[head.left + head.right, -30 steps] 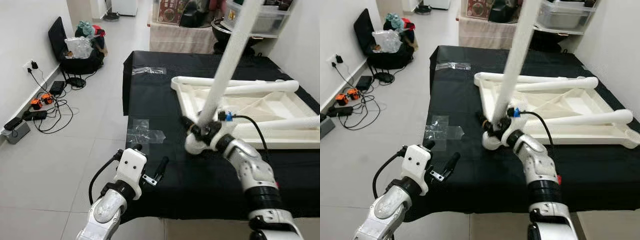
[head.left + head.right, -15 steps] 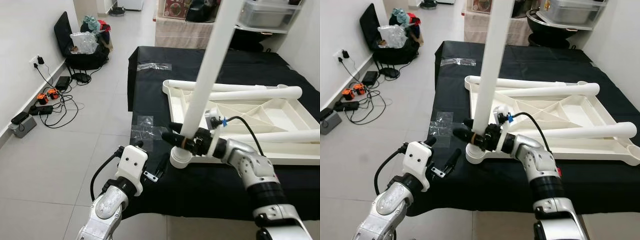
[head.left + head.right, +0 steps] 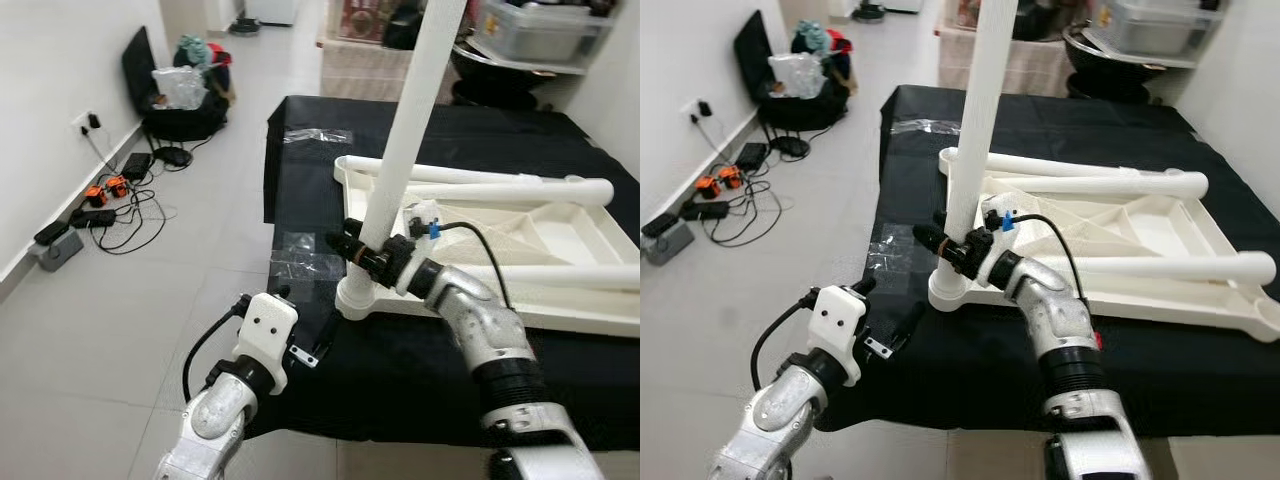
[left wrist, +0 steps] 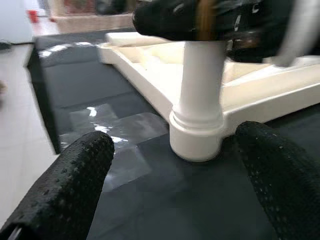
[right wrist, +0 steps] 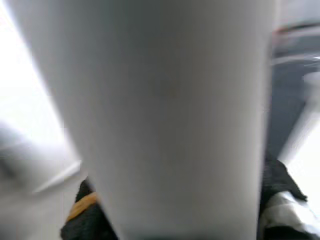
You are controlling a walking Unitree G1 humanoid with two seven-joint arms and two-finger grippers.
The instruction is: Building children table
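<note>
**Table leg held up on the black surface**

Black cloth covers the surface [image 3: 400, 350]. It sits low in a room with a pale tiled floor [image 3: 110, 320]. A white wall is on the robot's left, with cables [image 3: 120, 205] and small plugs lying by it. A black bag [image 3: 185, 115] with clothes and plastic on it sits farther back by that wall. Shelves with bins stand behind the surface.

The white table top [image 3: 540, 240] lies upside down on the cloth. Three legs lie flat across it. One white leg [image 3: 405, 140] stands almost straight up at the near left corner of the table top, with its lower end in the round socket there, close to the left edge of the surface. A clear plastic wrap [image 3: 300, 262] lies just beside it.

The right tool [image 3: 368, 252] is pinching this leg low down, fingers on both sides. The left tool [image 4: 175, 185] hangs at the near left edge, fingers [image 4: 75, 175] spread wide, near the leg's base but not touching it.

The floor on the left is wide open. The cloth in front of the table top is bare.
</note>
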